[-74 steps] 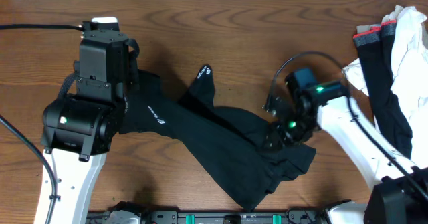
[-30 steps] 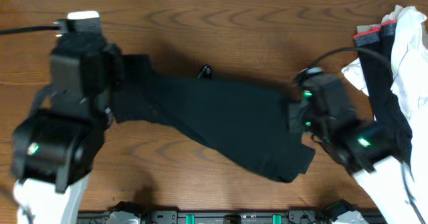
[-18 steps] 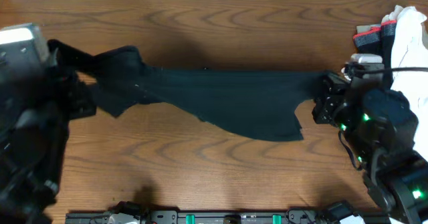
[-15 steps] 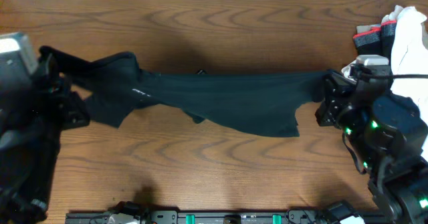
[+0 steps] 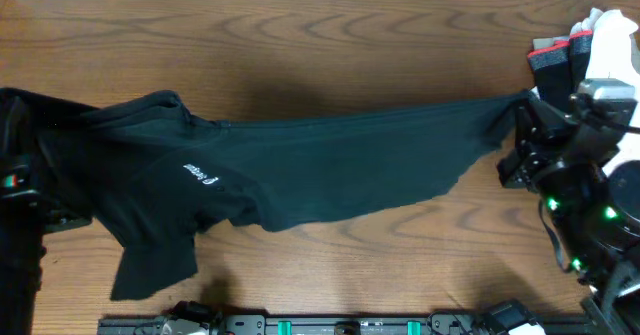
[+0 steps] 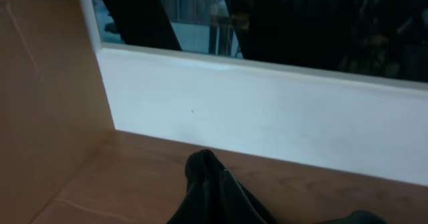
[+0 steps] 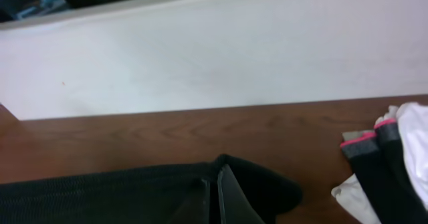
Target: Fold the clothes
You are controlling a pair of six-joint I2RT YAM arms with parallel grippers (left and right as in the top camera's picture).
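Now, shirt: plain black short-sleeved T-shirt of soft fabric [image 5: 320,165], small white logo [image 5: 203,176] facing up, pulled long across the brown wooden table [image 5: 330,35], L to R betw. both arms.
L gripper: left gripper [image 5: 30,145] at the table's far L edge, jaws clamped on a thin pinch of the tee; fingers hidden under cloth in the wrist view.
R gripper: right gripper [image 5: 518,123] pinches the opposite end, jaws closed on fabric, high above the table.
Side pile: black garment w/ grey-and-red band [image 5: 560,60] and white cloth [image 5: 610,45], far R, not ours.
Lie of cloth: top edge taut, lower edge ragged; one sleeve droops near front L. We can't tell if the middle touches the wood.
Step (our guess): spreading before the first fold.
Risk 1: more outward pull, thin pinch slips, one end drops in a heap.
Risk 2: both grips hold thin pinches, not clean corners, so the tee could land skewed w/ creases.
Risk 3: R arm, if lowered near the pile, could snag or drag the banded garment.
Risk 4: drooping sleeve may tuck under when we lower.
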